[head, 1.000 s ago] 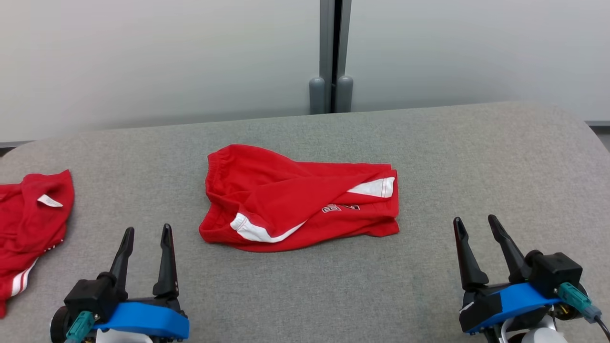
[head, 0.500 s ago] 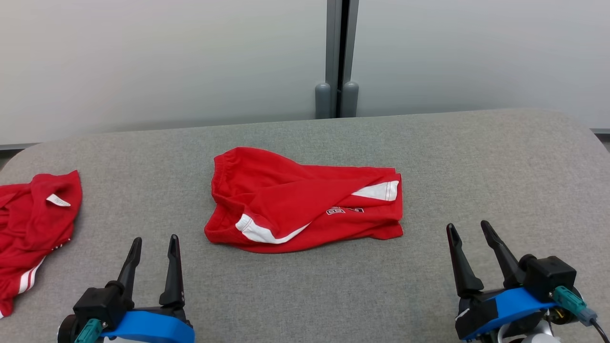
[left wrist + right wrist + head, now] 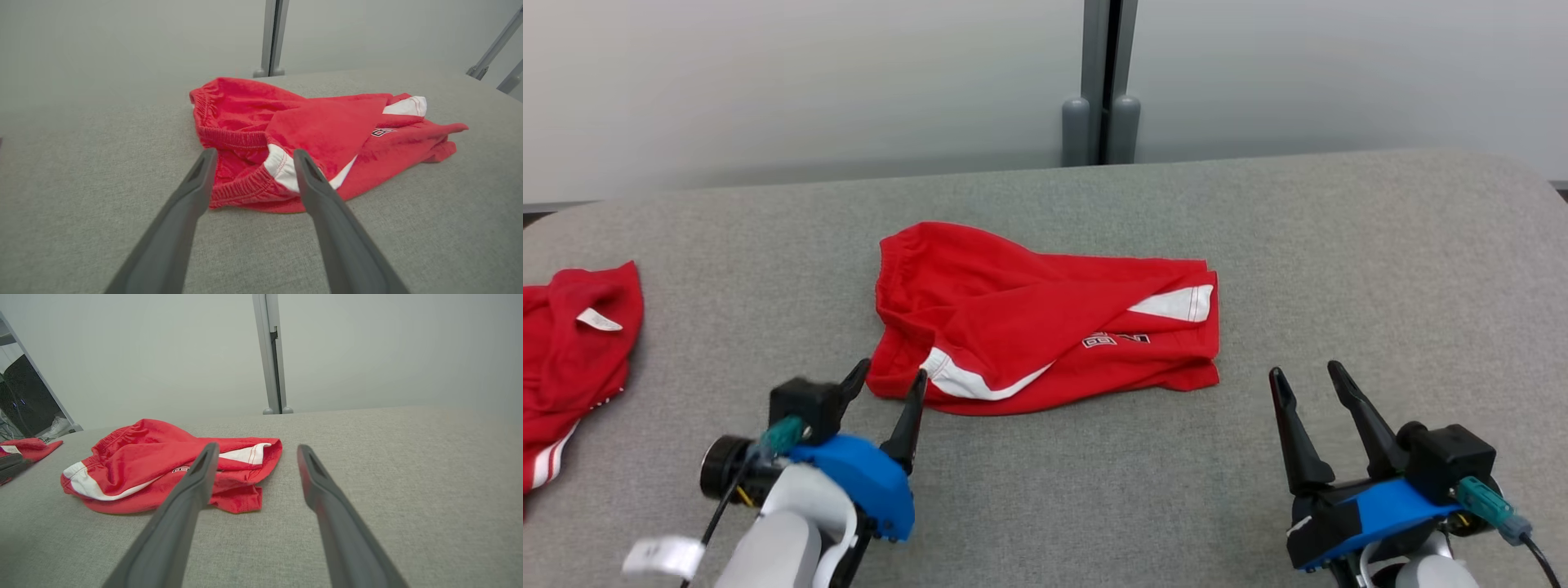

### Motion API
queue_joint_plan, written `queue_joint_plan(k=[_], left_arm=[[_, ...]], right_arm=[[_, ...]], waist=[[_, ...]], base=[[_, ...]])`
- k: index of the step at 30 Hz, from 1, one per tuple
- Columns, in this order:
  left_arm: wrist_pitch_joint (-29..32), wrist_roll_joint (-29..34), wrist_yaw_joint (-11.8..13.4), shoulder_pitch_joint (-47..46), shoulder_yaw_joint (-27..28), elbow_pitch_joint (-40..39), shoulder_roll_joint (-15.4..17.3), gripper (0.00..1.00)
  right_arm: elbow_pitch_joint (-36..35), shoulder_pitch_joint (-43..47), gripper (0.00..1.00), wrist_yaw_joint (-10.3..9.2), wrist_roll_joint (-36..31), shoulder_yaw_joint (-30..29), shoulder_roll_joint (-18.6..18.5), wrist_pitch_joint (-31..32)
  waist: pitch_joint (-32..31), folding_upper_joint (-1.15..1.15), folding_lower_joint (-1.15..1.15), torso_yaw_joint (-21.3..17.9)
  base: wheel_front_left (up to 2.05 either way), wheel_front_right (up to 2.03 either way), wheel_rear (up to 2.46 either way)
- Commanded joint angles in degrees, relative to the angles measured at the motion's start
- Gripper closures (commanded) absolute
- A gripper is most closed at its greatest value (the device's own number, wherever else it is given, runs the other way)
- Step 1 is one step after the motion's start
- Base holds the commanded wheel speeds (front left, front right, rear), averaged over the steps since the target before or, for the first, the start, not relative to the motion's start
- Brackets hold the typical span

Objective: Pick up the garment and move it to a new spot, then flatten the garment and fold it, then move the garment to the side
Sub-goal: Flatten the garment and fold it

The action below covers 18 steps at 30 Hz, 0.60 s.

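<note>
Red shorts (image 3: 1045, 322) lie crumpled on the counter (image 3: 1380, 245). Both jaws stand apart; the left should pinch the waistband (image 3: 241, 188) deeply.

A grey fabric-covered desk (image 3: 1380, 245) with rounded far corners takes up the lower part of the head view. Behind it, from 10 to 2 o'clock, runs a pale, evenly lit wall (image 3: 768, 82). A grey upright post (image 3: 1101, 73) splits the wall at 12 o'clock. At 9 o'clock in the right wrist view stands something dark (image 3: 22, 400), perhaps equipment.
</note>
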Motion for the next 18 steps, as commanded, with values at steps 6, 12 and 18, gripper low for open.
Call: queue_joint_plan(k=[6,12,18], left_arm=[[8.7,-2.5,-0.5,-7.0,-4.0,3.0,2.2,0.00],[14.6,-6.3,-0.5,-11.9,-10.6,4.2,6.1,0.00],[15.4,-8.7,-0.4,-13.8,-13.0,3.9,8.0,1.00]], right_arm=[[1.0,-2.4,0.00,0.03,0.9,2.1,-0.3,-1.2],[2.5,-4.4,0.00,0.03,1.9,3.1,-0.3,-2.6],[3.1,-5.9,0.00,0.03,1.9,2.7,-0.3,-3.2]], waist=[[2.4,0.00,0.00,-1.4],[5.6,0.00,0.00,-2.9],[7.4,0.00,0.00,-3.0]], base=[[0.00,0.00,0.00],[0.00,0.00,0.00],[0.00,0.00,0.00]])
